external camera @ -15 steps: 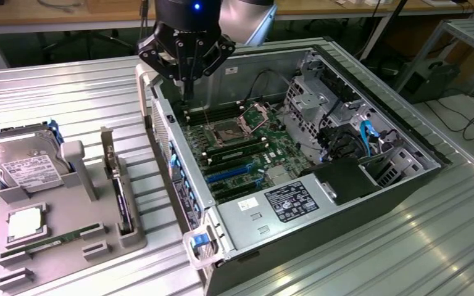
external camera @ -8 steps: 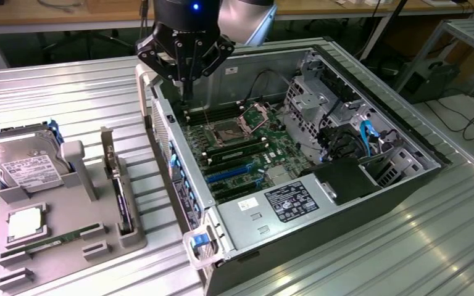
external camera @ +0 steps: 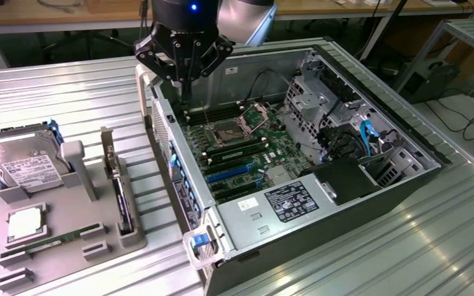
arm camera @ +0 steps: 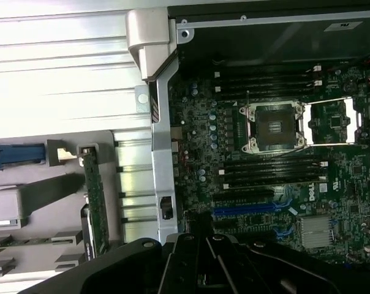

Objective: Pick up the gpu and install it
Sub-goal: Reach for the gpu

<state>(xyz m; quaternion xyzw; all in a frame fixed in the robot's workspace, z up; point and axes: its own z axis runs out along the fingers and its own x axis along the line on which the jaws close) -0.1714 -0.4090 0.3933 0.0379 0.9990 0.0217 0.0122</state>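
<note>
The gpu (external camera: 123, 200) stands on its edge in a slot of the grey holder (external camera: 64, 213) at the exterior view's left, its silver bracket at the far end. In the wrist view the gpu (arm camera: 96, 205) is a narrow green strip seen edge-on. My gripper (external camera: 186, 92) hangs over the far left corner of the open computer case (external camera: 183, 185), above the motherboard (external camera: 245, 151), well apart from the gpu. Its fingers meet at a point, shut with nothing between them. The gripper (arm camera: 201, 242) in the wrist view sits over the motherboard's blue slots (arm camera: 246, 211).
The holder also carries a hard drive (external camera: 23, 163), a square processor chip (external camera: 24, 223) and a memory stick (external camera: 52, 242). Inside the case are an open processor socket (external camera: 229, 132), a power supply (external camera: 291, 200) and drive cages (external camera: 328, 92). Ribbed metal table (external camera: 402, 246) surrounds it.
</note>
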